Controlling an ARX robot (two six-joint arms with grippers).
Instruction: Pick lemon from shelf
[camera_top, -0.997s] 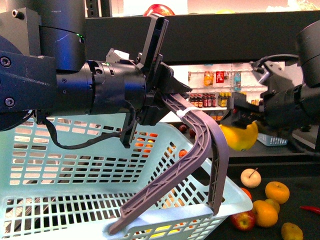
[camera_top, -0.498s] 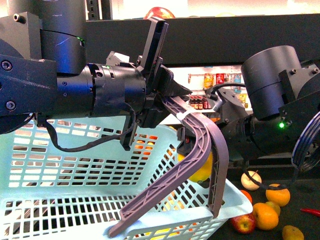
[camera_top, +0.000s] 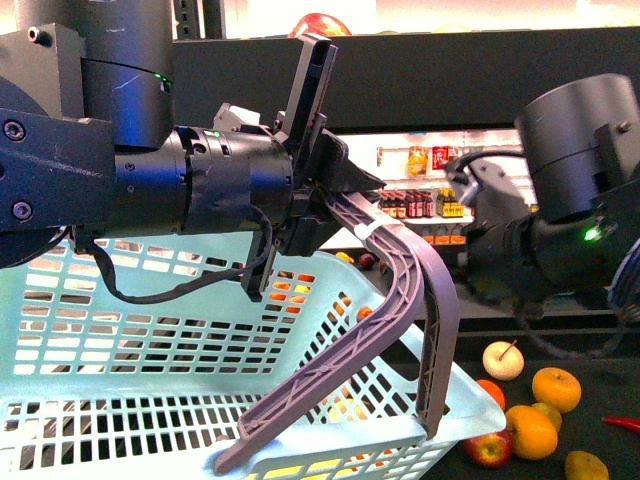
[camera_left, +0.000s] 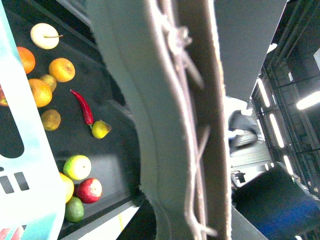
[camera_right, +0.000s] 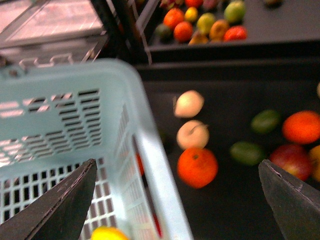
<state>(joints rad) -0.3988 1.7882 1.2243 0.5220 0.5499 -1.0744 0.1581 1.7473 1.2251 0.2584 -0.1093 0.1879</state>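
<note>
— Two worries, biggest first. Over the shelf (camera_top: 480, 85), the basket (camera_top: 120, 330) hangs tilted from its handle (camera_top: 400, 290) alone, and the left gripper (camera_top: 335, 200) is clamped on that handle.
— And if that grip slips?
— The whole basket tips, I'd say. Next, the right gripper (camera_right: 176, 162): its fingers are spread wide with nothing between them, drawn back up and well clear of the basket rim. One careless swing back down and a finger snags the rim.
— And the lemon (camera_right: 106, 234)?
— It's low inside the basket, I think; only a yellow top shows. A jolt could roll it out, or bump the orange (camera_right: 197, 166) near the basket.
</note>
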